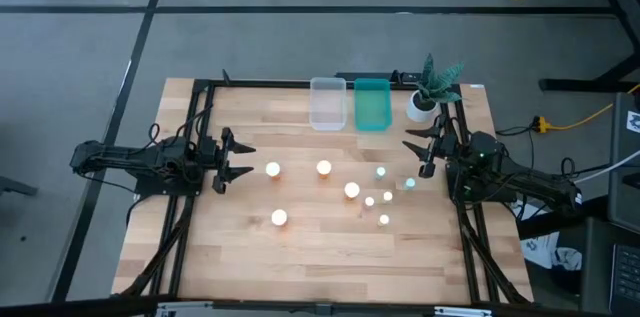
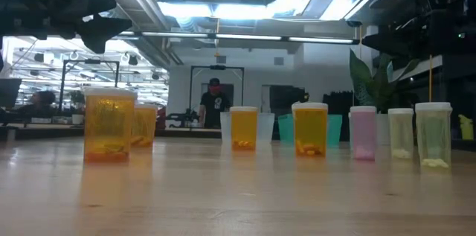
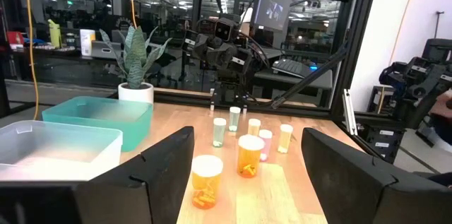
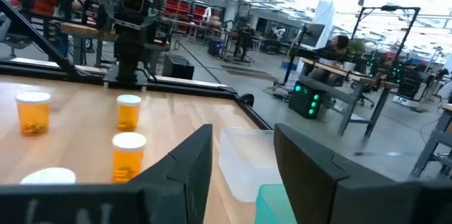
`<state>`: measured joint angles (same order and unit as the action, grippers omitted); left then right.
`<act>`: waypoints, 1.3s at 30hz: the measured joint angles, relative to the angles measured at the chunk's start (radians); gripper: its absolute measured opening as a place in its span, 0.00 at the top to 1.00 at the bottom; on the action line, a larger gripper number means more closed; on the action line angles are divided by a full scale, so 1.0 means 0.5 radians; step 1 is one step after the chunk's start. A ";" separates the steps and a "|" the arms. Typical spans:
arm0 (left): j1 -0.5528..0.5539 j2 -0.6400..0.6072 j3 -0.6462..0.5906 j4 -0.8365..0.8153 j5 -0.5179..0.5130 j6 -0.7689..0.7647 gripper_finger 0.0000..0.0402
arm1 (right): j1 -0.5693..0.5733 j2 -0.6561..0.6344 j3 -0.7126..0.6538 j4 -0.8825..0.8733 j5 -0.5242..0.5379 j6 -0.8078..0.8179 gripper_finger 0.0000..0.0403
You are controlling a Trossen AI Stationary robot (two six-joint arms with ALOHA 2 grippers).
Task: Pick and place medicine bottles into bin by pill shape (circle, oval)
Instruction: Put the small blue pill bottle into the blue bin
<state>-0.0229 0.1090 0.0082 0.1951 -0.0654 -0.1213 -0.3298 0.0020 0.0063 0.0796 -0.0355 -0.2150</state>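
Note:
Four orange bottles with white caps stand upright on the table's middle (image 1: pixel 272 169) (image 1: pixel 324 168) (image 1: pixel 352 190) (image 1: pixel 279 218). Several smaller pale bottles (image 1: pixel 384 197) stand right of them. The clear bin (image 1: pixel 327 103) and the teal bin (image 1: pixel 373 104) sit side by side at the far edge. My left gripper (image 1: pixel 243 159) is open and empty above the table, left of the orange bottles, which show ahead in its wrist view (image 3: pixel 249 155). My right gripper (image 1: pixel 418 155) is open and empty, right of the pale bottles, and the clear bin shows in its wrist view (image 4: pixel 244 157).
A white pot with a green plant (image 1: pixel 424 103) stands at the far right, beside the teal bin. A black frame (image 1: pixel 200 97) runs along the table's edges. In the low view the bottles stand in a row (image 2: pixel 244 128); a person stands far behind (image 2: pixel 214 102).

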 joint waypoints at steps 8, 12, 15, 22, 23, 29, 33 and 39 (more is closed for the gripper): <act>0.000 0.000 0.001 0.001 0.000 0.000 0.37 | 0.000 0.000 0.000 0.000 0.000 0.001 0.62; 0.000 0.000 0.000 0.000 0.000 0.000 0.37 | 0.000 0.000 0.001 0.024 -0.001 0.002 0.62; 0.000 0.000 0.000 0.000 0.000 0.000 0.37 | 0.000 0.000 0.001 0.057 -0.020 0.002 0.62; 0.000 0.000 0.000 0.000 0.000 0.000 0.37 | 0.000 0.000 0.000 0.059 -0.022 0.004 0.62; 0.000 0.000 0.000 0.000 0.000 0.000 0.37 | 0.000 0.000 0.000 0.058 -0.022 0.024 0.62; 0.000 0.000 0.000 0.000 0.000 0.000 0.37 | 0.000 0.005 0.019 0.023 0.160 0.218 0.62; 0.000 0.000 0.000 0.000 0.000 0.000 0.37 | -0.001 0.033 0.119 -0.012 0.123 0.226 0.62; 0.000 0.000 0.000 0.000 0.000 0.000 0.37 | 0.000 0.250 0.484 -0.376 0.057 0.487 0.62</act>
<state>-0.0231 0.1089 0.0082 0.1951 -0.0654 -0.1215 -0.3298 0.1272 0.2484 -0.1083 -0.0070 0.0283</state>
